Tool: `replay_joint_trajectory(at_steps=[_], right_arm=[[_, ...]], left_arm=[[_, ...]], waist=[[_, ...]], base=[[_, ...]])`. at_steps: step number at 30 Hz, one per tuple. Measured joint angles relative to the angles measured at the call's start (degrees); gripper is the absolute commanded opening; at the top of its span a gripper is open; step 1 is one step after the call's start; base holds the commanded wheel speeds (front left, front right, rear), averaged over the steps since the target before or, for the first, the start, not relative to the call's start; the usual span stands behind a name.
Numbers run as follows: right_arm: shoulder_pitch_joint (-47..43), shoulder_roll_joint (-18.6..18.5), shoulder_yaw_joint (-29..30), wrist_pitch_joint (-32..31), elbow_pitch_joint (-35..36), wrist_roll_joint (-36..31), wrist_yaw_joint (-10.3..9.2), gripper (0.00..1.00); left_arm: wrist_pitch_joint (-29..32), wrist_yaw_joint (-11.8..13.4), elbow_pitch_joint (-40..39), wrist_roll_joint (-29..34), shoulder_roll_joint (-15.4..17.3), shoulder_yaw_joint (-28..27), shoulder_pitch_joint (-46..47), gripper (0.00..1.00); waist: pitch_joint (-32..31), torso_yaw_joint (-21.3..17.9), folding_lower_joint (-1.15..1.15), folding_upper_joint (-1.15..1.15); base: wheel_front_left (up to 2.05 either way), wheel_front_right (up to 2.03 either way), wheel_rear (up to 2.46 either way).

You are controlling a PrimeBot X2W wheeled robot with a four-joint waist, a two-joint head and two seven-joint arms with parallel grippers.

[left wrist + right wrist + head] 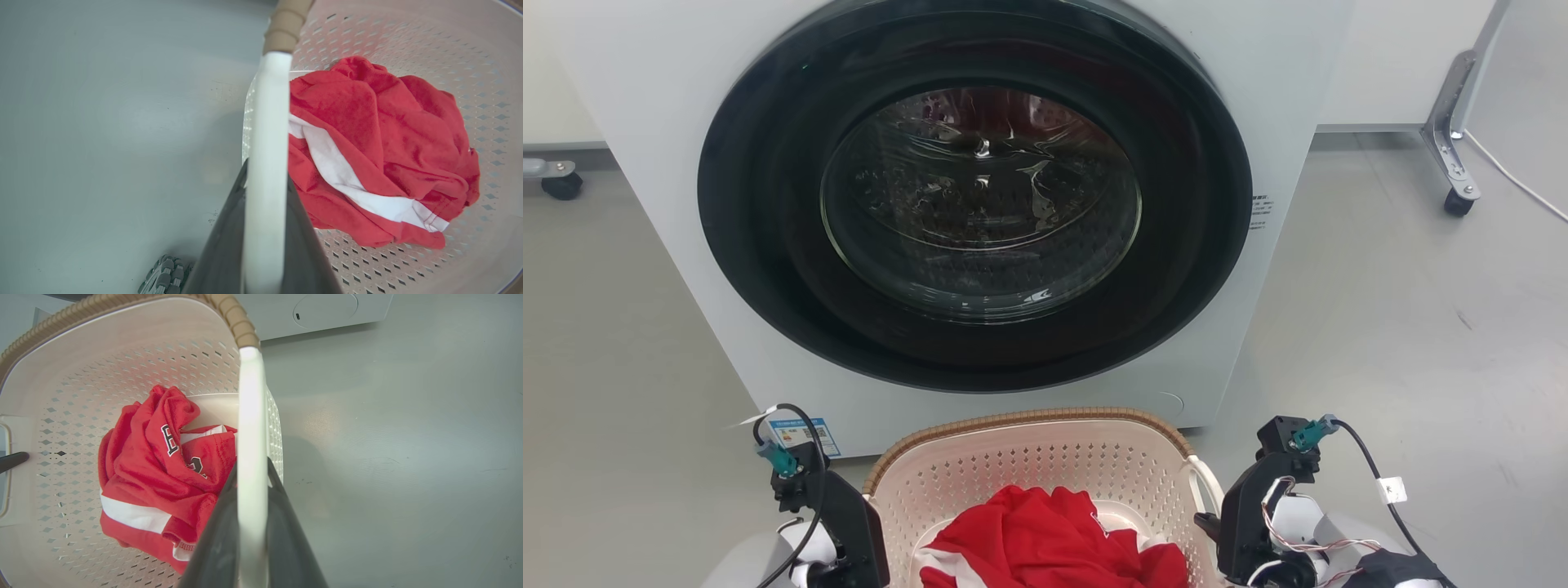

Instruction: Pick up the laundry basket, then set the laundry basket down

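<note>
Handles gripped; lift unconfirmed.
Left tool (pixel 266 175) is clamped on the left handle (pixel 265 122) and right tool (pixel 252 465) on the right handle (pixel 251 416) of the laundry basket (pixel 1029 457), at bottom centre of the head view. Floor contact cannot be told; set-down is left. The washer (pixel 972 204) stands just past the far rim; open floor (pixel 1421 327) is seen frame left and right.

Garment (pixel 1054 539) in laundry basket (pixel 1029 457) before washer (pixel 645 122), between left gripper (pixel 266 173) and right gripper (pixel 252 467).
</note>
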State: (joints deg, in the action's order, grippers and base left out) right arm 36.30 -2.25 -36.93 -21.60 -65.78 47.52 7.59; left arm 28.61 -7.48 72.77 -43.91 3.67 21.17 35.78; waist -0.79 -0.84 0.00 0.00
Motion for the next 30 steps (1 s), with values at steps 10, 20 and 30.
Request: replay_joint_trajectory(at_steps=[10, 20, 30], right_arm=[[0.1, 0.0, -0.7, 1.3, 0.5, 1.0, 0.00, 0.00], [0.7, 0.0, -1.5, 4.1, 0.9, 1.0, 0.00, 0.00], [1.6, 0.0, -2.0, 7.7, 1.0, 0.9, 0.00, 0.00]], left_arm=[[-1.6, 0.0, -0.5, 0.0, 0.4, 0.3, 0.1, 0.00], [-6.0, 0.4, -0.9, 0.2, 0.5, 1.0, 0.2, 0.00], [-10.2, 1.4, -1.5, 1.2, 0.3, 1.5, 1.5, 0.00]], waist=[[0.5, -0.1, 0.00, 0.00], [2.7, -0.3, 0.01, 0.00], [6.8, -0.5, 0.01, 0.00]], base=[[0.00, 0.00, 0.00], [0.00, 0.00, 0.00], [0.00, 0.00, 0.00]])
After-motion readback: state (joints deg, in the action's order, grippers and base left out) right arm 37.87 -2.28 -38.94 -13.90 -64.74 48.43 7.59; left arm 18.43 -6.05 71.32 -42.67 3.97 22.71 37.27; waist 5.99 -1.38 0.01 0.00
